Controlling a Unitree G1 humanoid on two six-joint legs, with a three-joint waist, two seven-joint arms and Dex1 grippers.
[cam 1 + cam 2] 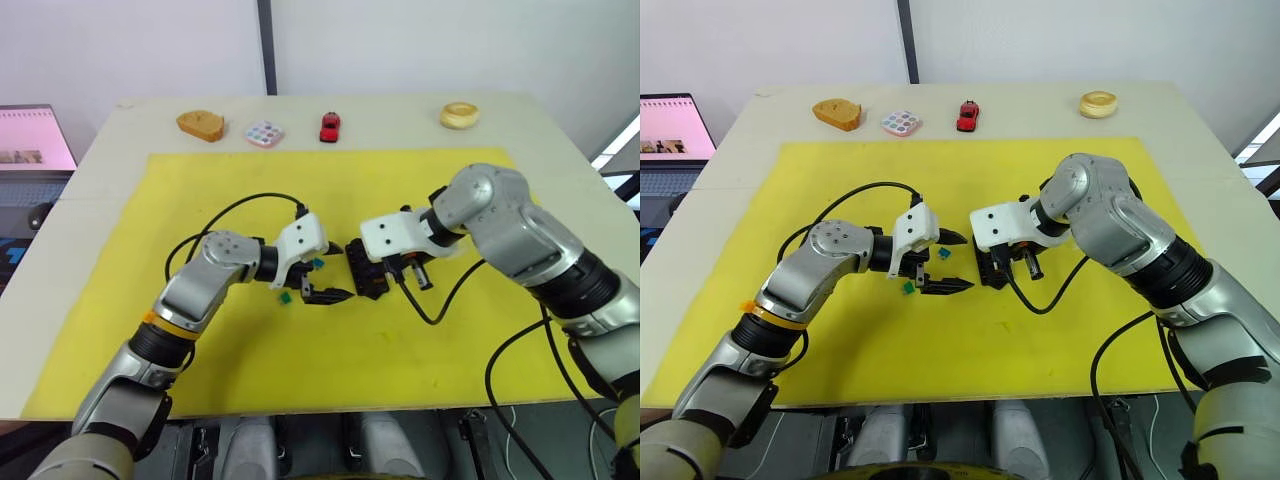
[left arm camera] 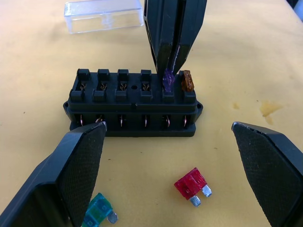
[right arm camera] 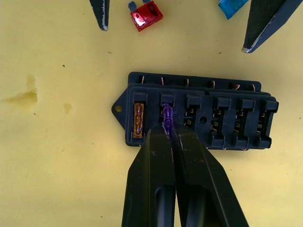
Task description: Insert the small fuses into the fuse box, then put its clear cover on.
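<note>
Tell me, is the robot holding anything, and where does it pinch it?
The right hand pinches the purple fuse by its top, over the fuse box.

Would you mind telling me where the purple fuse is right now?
The purple fuse is pinched by the right hand over the fuse box, at the slot right beside the seated amber fuse.

A pale table (image 1: 100, 160) carries a yellow mat (image 1: 420, 350); behind the mat lie bread (image 1: 200, 125), a paint palette (image 1: 264, 133), a red toy car (image 1: 330, 127) and a roll (image 1: 459, 115).
</note>
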